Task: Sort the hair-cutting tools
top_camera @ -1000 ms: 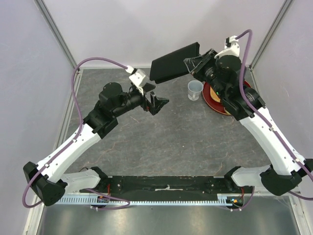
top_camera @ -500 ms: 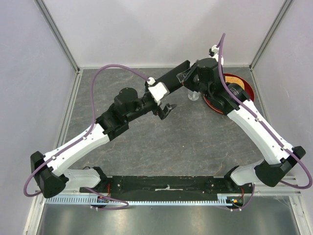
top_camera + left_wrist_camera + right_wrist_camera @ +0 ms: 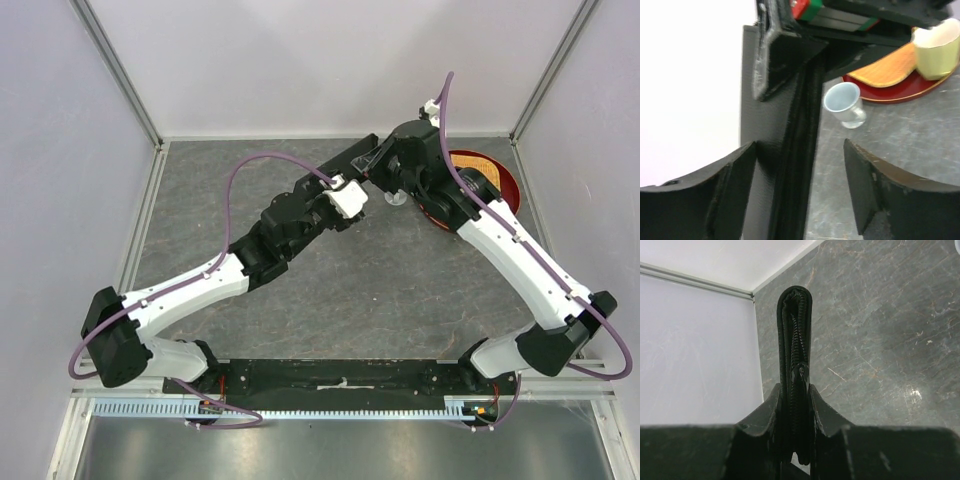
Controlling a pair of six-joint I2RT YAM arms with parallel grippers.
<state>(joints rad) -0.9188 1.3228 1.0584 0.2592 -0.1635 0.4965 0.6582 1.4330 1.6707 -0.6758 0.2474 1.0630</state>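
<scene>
No combs or scissors show in any view. My right gripper [image 3: 383, 156] [image 3: 796, 390] is shut on a zipped black folding case [image 3: 348, 162] [image 3: 796, 335] and holds it edge-on above the table at the back middle. My left gripper [image 3: 351, 181] [image 3: 800, 150] is open, with its fingers [image 3: 735, 175] on either side of the free end of the case [image 3: 790, 145]. The case lies close to the left finger, and a gap stays on the right side.
A small clear cup [image 3: 397, 196] [image 3: 845, 102] stands just right of the case. Behind it is a red plate [image 3: 493, 178] [image 3: 900, 91] with an orange mat [image 3: 890, 65] and a pale yellow cup [image 3: 937, 47]. Walls enclose the table.
My left arm has reached down and to the right until its open fingers straddle the case. My right arm has swung the case left and down towards it.
</scene>
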